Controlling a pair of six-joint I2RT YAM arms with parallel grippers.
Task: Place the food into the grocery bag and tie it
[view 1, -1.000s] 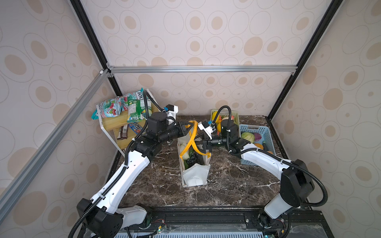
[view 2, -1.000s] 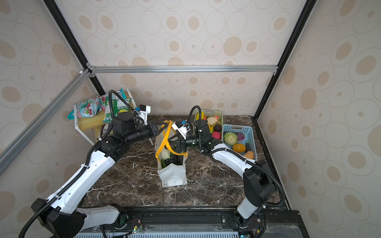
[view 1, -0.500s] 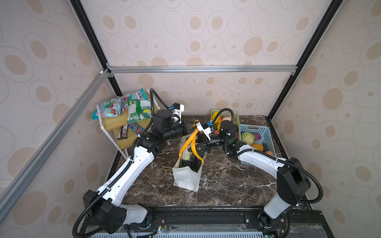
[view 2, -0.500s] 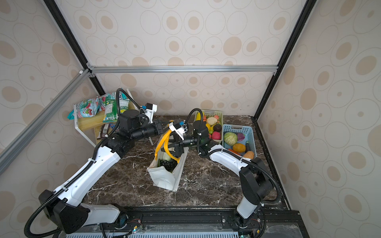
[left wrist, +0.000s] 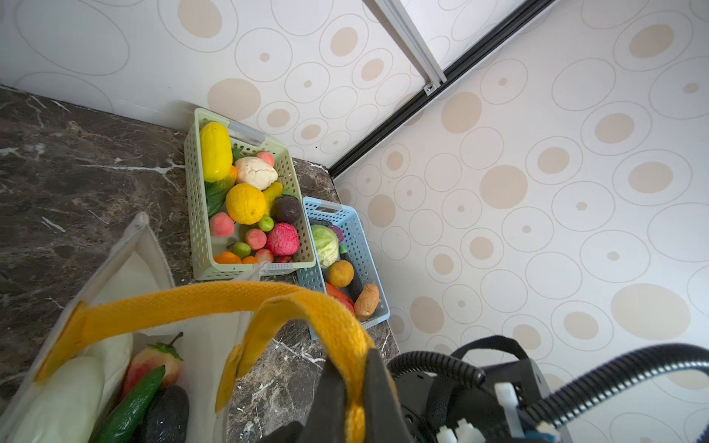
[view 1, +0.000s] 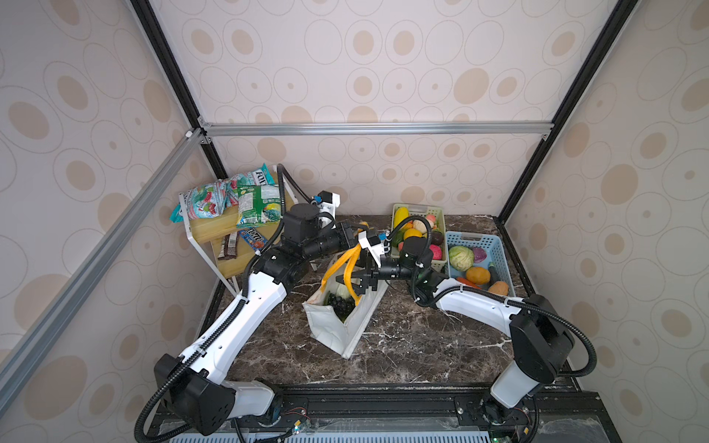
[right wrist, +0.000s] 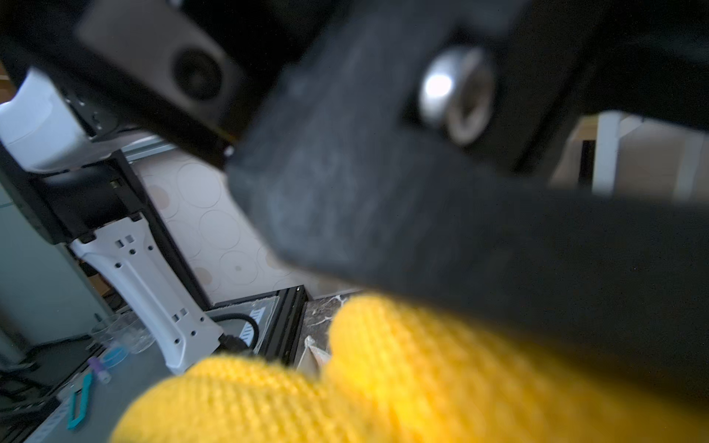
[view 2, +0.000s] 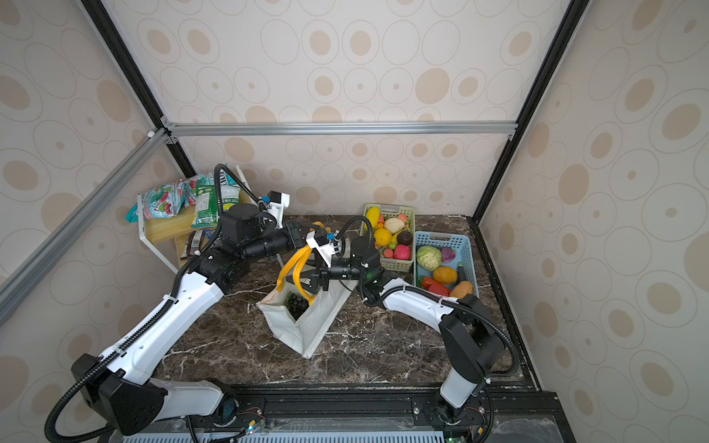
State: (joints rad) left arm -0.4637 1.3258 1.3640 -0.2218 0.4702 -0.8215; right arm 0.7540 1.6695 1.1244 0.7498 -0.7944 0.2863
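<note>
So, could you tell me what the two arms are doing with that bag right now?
The left pincer is shut on the yellow handles of the grocery bag, holding them up above it. The right pincer is open at those handles, one strap seemingly passing between its jaws. The bag already holds food, including a cucumber, while more fills the green basket and blue basket behind. The handles are not yet tied.

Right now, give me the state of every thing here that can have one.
grocery bag, mouth open, tilted, food inside.
handles, gathered up together.
left gripper, fingers shut on the handles.
right gripper, fingers open around one handle strap.
green basket, full of fruit.
blue basket, partly filled with vegetables.
</note>
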